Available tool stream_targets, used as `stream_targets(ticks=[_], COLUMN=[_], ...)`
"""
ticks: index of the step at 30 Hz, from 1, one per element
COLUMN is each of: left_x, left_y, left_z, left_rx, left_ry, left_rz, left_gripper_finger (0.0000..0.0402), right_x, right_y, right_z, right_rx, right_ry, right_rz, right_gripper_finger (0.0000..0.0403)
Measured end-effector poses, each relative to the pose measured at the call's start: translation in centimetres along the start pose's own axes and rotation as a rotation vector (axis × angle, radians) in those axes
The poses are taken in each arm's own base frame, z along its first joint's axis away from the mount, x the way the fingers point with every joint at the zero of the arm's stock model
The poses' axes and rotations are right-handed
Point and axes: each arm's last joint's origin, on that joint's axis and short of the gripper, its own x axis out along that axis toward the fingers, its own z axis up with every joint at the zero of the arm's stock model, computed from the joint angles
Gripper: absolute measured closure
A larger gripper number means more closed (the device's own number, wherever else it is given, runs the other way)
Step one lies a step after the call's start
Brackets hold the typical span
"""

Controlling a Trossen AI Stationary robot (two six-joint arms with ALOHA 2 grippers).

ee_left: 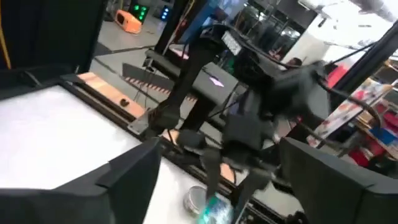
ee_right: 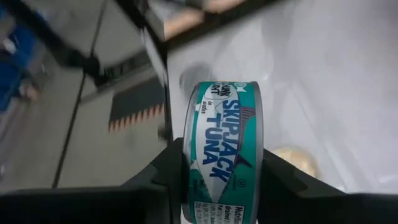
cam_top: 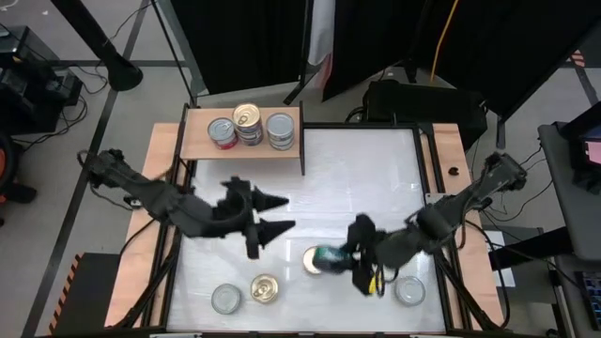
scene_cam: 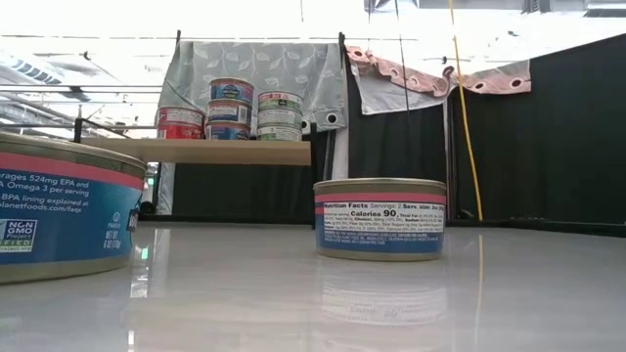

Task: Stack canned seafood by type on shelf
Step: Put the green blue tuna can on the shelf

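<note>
Right claw (cam_top: 355,261) is clamped on a teal tuna can (ee_right: 224,158), lifted on edge well above the desk (cam_top: 357,178). Left claw (cam_top: 272,214) wide open, empty. Next: bring it to mid-desk and hand it to the left claw.

Seen from directly overhead, the white counter (cam_top: 357,178) fills the middle of the frame, the shelf (cam_top: 242,145) at its far edge. A second camera sits at counter-top level, close behind two cans, facing that same shelf (scene_cam: 210,150). The left wrist camera looks across at the opposite arm; the right wrist camera peers tight onto a teal tuna can (ee_right: 225,155), also visible from above (cam_top: 331,259)
</note>
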Motion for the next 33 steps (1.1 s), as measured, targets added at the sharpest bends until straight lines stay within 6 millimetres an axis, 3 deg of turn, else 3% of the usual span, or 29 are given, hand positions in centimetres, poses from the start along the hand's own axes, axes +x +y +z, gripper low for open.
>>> stream_targets(ticks=[3,7,13,24,33], left_x=[-0.4,-0.7,0.1,0.0,2.5], left_y=[0.7,1.7,2.4,3.0,3.7], left_z=[1.6,3.3,3.5,2.4,1.3], left_rx=[0.069,0.197,0.258,0.224,0.217], left_ry=[0.029,0.025,0.107,0.283,0.341], left_rz=[0.029,0.073,-0.032,-0.065,-0.072], left_gripper_finger=[0.0044,0.0038,0.0052,0.0057,0.0057], right_x=[-1.4,-2.6,-3.6,-3.5,-3.6], right_y=[-0.9,-1.9,-2.7,-2.8,-2.7], right_z=[2.3,4.7,6.9,7.4,7.7], right_rx=[0.019,0.030,0.008,-0.058,-0.078], right_ry=[-0.110,-0.230,-0.358,-0.373,-0.411], right_rz=[0.021,0.053,0.092,0.098,0.114], right_gripper_finger=[0.0275,0.0274,0.0273,0.0273,0.0273])
